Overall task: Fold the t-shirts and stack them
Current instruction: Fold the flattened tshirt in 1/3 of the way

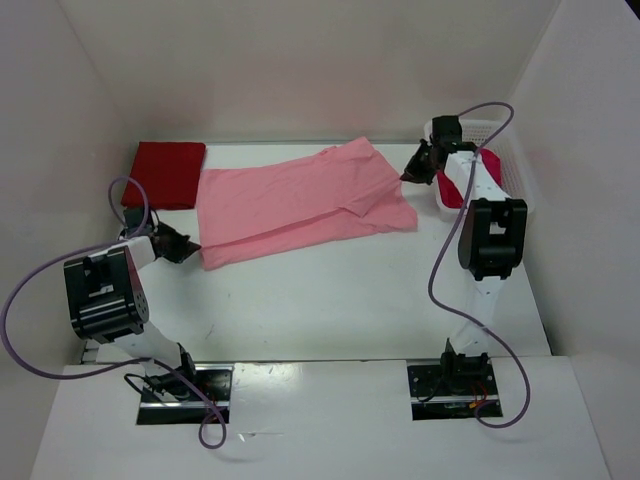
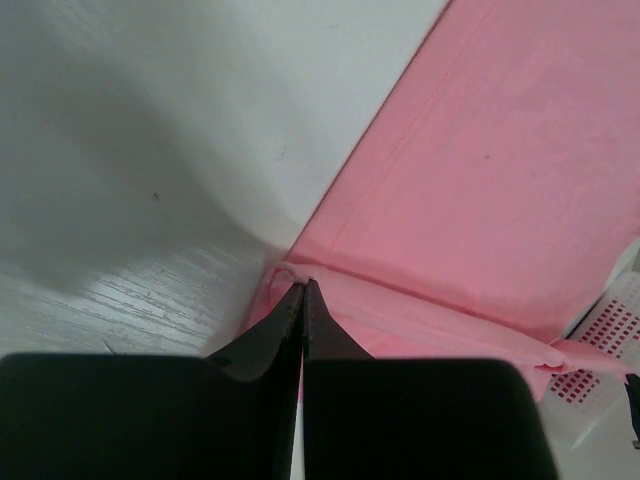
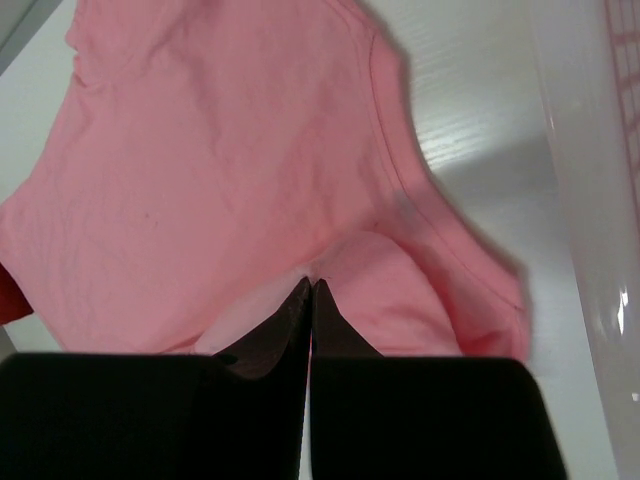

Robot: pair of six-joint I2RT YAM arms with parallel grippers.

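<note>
Here, left gripper (image 2: 302, 285): fingers pressed together, tips on the hem corner of the light pink cloth t-shirt (image 1: 300, 200); grip unclear.
Right gripper (image 3: 311, 283): closed, pinching a raised hump of that shirt.
Pink shirt: spread flat along the white table's (image 1: 350, 310) far edge.
Folded dark red cloth shirt (image 1: 165, 172): far left corner.
Bright crimson shirt (image 1: 451, 194): in the white plastic mesh basket (image 1: 505, 135), far right corner.

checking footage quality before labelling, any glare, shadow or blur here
top view: glare strip along the table edge; left wrist: broad soft shadow on the table, pink shirt sharp, jaws dark and soft; right wrist: shadow beside the shirt, basket washed out
</note>
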